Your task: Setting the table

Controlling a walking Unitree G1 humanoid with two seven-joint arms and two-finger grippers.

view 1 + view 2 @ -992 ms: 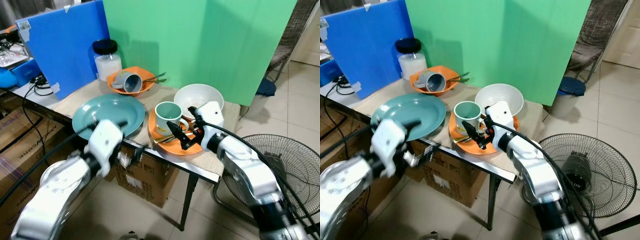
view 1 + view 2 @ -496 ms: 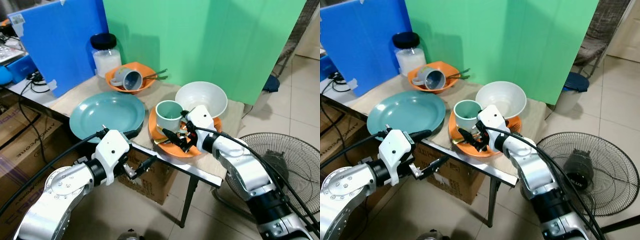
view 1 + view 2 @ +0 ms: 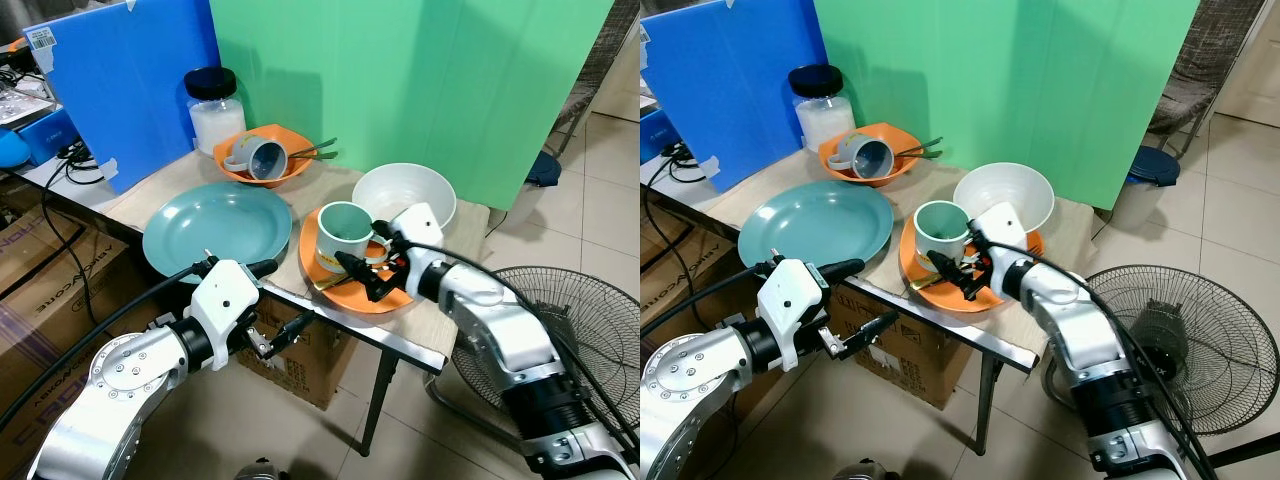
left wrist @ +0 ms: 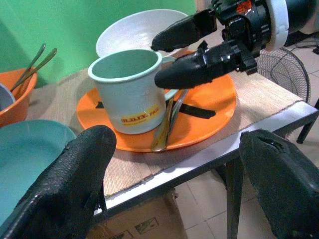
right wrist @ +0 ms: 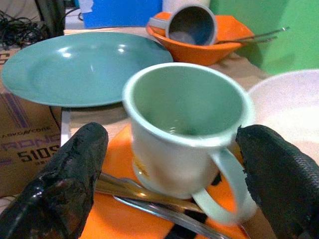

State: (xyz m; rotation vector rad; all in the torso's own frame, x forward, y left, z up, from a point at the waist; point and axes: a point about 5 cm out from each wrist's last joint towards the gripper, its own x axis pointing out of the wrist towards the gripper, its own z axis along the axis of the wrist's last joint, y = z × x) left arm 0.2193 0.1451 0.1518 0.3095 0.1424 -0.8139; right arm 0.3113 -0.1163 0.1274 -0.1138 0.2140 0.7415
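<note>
The right pincer (image 3: 360, 277) hangs over the orange plate (image 3: 392, 299), its two black fingers spread wide, holding nothing. It sits just beside the pale green mug (image 3: 342, 237), close to the mug's handle. The mug stands upright on the orange plate and looks empty inside. Some silver spoons (image 4: 167, 127) lie on the plate next to the mug.

The left pincer (image 3: 280, 306) is at the counter's (image 3: 140, 195) near edge, also open wide and empty.

Behind the orange plate sits a white bowl (image 3: 405, 194). A big teal plate (image 3: 215, 228) lies to the left. Farther back, an orange bowl (image 3: 290, 170) holds a grey mug (image 3: 258, 158) tipped on its side and some cutlery. A jar (image 3: 213, 113) with a black lid holds something white.
</note>
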